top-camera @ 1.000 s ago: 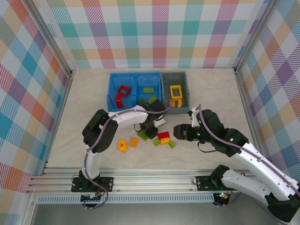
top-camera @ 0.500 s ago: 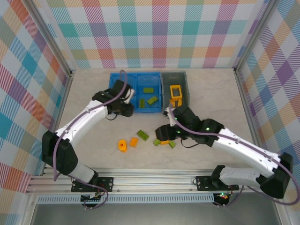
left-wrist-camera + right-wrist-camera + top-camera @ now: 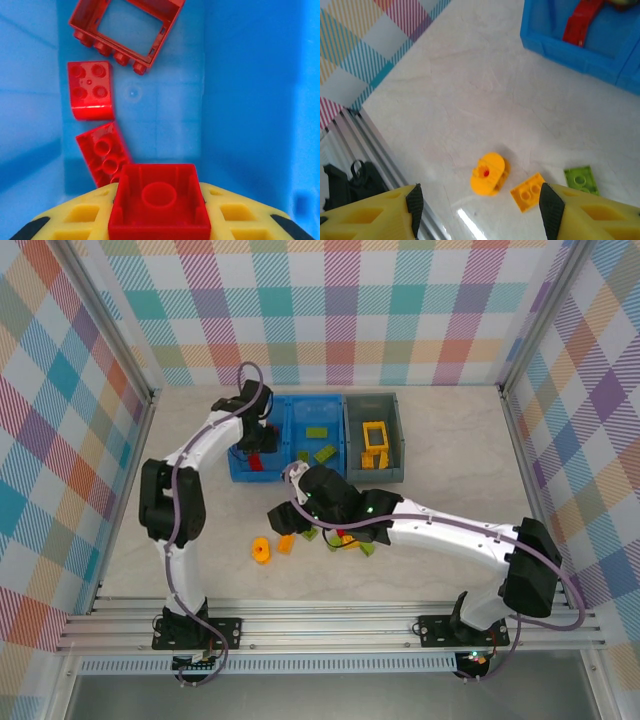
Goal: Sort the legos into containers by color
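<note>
The left gripper [image 3: 159, 226] clamps a red brick [image 3: 159, 197] over the blue bin [image 3: 250, 100], while the right gripper [image 3: 482, 206] hangs open above the table [image 3: 470, 90], a round yellow piece [image 3: 489, 174] framed between its spread jaws.

A pale, faintly marbled table [image 3: 460, 440] is closed in at the back and both sides by cloth walls [image 3: 330, 310] checked in pastel colours, with ribbed silver metal rails [image 3: 330, 625] running along its near edge.
</note>
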Robot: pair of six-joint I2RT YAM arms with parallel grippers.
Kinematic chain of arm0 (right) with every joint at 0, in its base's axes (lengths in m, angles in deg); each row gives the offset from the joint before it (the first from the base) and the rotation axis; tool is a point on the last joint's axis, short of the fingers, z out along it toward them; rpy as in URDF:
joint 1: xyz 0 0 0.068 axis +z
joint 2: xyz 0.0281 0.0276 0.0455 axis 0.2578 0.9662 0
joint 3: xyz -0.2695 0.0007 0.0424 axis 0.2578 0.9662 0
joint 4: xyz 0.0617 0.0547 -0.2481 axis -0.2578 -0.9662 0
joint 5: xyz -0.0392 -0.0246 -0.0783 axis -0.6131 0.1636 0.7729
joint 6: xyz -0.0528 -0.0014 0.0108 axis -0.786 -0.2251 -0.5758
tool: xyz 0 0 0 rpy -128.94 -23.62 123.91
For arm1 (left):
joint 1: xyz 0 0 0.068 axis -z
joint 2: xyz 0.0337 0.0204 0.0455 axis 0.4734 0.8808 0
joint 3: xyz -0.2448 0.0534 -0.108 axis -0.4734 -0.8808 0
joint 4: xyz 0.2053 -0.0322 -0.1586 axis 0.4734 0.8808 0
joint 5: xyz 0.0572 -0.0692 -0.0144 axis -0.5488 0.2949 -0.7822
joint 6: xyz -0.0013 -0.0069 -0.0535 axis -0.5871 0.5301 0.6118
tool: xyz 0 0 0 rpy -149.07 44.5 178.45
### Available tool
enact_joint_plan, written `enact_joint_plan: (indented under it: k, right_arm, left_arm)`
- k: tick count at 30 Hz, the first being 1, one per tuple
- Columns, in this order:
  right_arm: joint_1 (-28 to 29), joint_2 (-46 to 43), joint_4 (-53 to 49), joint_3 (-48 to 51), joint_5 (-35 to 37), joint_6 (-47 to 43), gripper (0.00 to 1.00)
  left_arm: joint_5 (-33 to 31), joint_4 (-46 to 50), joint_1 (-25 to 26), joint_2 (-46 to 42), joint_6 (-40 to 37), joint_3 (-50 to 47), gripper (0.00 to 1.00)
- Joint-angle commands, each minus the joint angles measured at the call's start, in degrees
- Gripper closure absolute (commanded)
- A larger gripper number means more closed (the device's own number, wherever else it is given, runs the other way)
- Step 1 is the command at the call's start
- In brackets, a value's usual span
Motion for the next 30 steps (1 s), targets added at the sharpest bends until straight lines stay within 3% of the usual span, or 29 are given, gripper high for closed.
enact_joint_plan:
  k: [1,6,9,14,17,23,30]
  right_arm:
    - [0.15,-0.76,3.77,-2.21,1.88,0.17,0.35]
    - [0.16,-1.64,3.12,-1.14,1.76,0.54,0.35]
    - [0.15,-2.12,2.89,-0.07,1.80,1.20,0.35]
    - [0.15,-2.96,2.79,2.06,2.28,2.26,0.34]
    - [0.15,-3.38,1.95,3.02,2.68,2.27,0.34]
    - [2.20,0.93,-2.73,2.10,2.83,0.94,0.35]
    - [7.89,14.53,-10.11,-8.24,2.19,8.43,0.34]
  left_arm:
    - [0.79,2.01,-2.14,3.66,3.22,4.46,0.70]
    - [2.76,1.41,-2.94,7.72,4.05,7.40,0.65]
    - [3.37,1.01,-3.14,8.54,4.53,7.20,0.53]
    - [3.82,0.72,-3.23,6.34,4.86,5.82,0.40]
    - [3.99,0.74,-3.22,3.42,4.90,5.12,0.39]
    - [4.09,-0.27,-2.98,-9.35,8.02,-0.58,0.41]
    - [0.17,-0.52,-2.26,-36.61,13.15,-20.98,0.37]
